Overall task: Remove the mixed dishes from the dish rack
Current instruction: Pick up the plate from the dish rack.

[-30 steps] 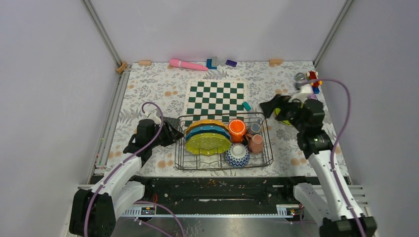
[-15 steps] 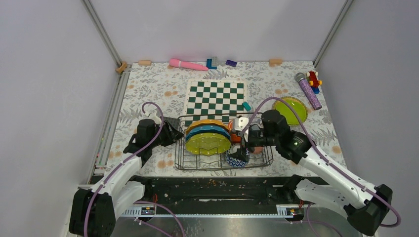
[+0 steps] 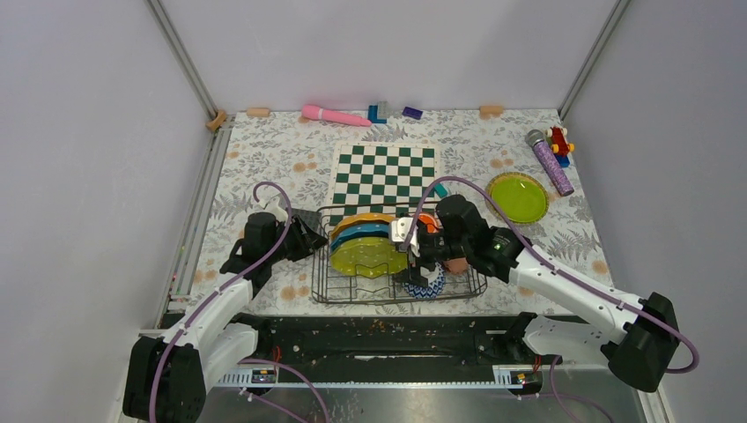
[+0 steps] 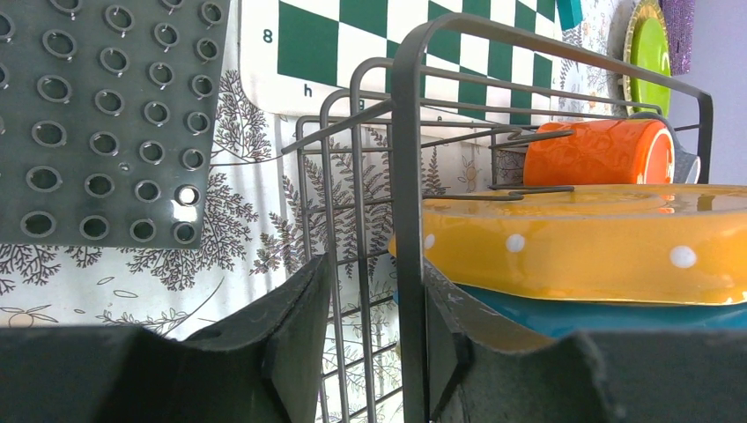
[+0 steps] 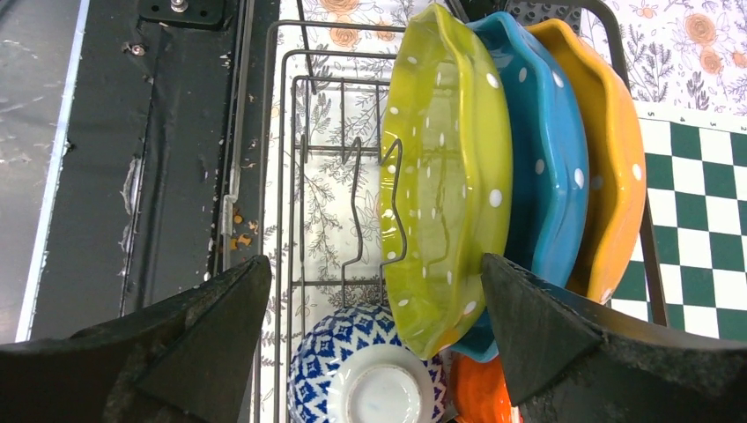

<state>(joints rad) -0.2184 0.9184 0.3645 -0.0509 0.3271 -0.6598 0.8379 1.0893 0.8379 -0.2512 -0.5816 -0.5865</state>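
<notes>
The dark wire dish rack [image 3: 319,264] holds three upright plates: lime green [image 3: 370,256], teal [image 3: 361,236] and yellow-orange [image 3: 359,222]. My right gripper [image 3: 421,256] hangs open over the rack's right half. In the right wrist view it [image 5: 374,326] spans the blue-and-white bowl [image 5: 379,370] and the lime plate's [image 5: 449,176] lower edge. The orange cup [image 4: 599,150] and pink mug [image 3: 456,264] are partly covered; the grey cup is hidden. My left gripper [image 3: 304,236] is at the rack's left end, slightly open, with the end wire [image 4: 410,176] against one finger.
Another lime green plate [image 3: 518,196] lies flat on the table to the right of the rack. The green-and-white chessboard [image 3: 383,172] is just behind the rack. A grey studded mat [image 4: 97,115] lies at the rack's left. Toys line the far edge and right corner.
My right arm swung from the lime plate on the table at the right to over the rack, then shifted left above the bowl. The left arm has not moved.
</notes>
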